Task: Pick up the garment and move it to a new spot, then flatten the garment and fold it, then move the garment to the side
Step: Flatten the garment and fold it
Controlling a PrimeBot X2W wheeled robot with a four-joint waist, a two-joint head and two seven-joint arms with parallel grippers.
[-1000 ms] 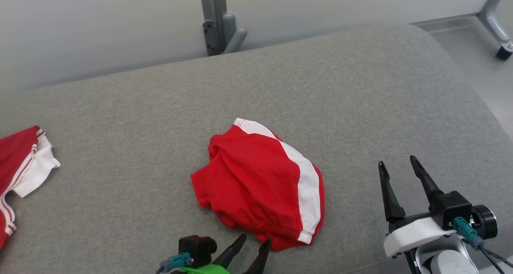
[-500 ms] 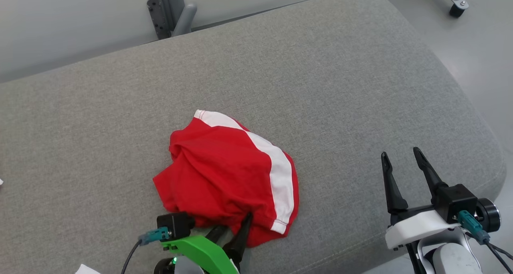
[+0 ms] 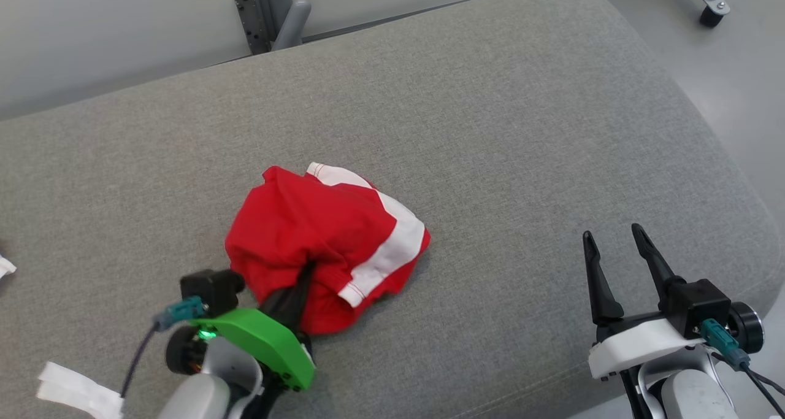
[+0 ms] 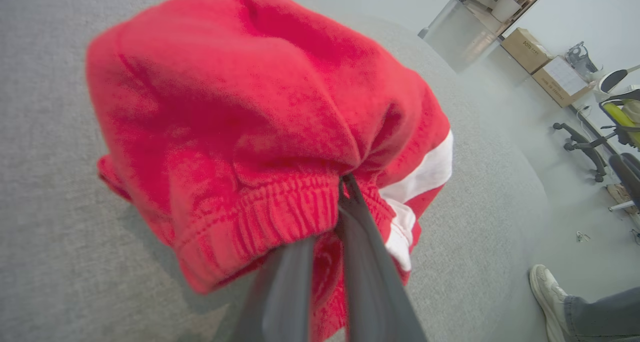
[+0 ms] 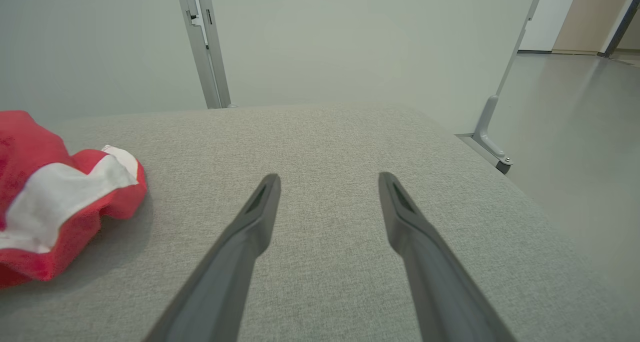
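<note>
Low and left of centre in the head view, my left claw (image 3: pixel 298 287) is clamped on a gathered edge of the red garment (image 3: pixel 319 229). The garment sits bunched in a heap on the grey cushion (image 3: pixel 521 130), just left of the frame's middle. I judge the pick-up grasp made and the lift barely begun. Carrying it to a new spot, flattening, folding and setting aside are all left. At lower right, my right claw (image 3: pixel 613 232) hovers with its fingers apart, holding nothing.
</note>
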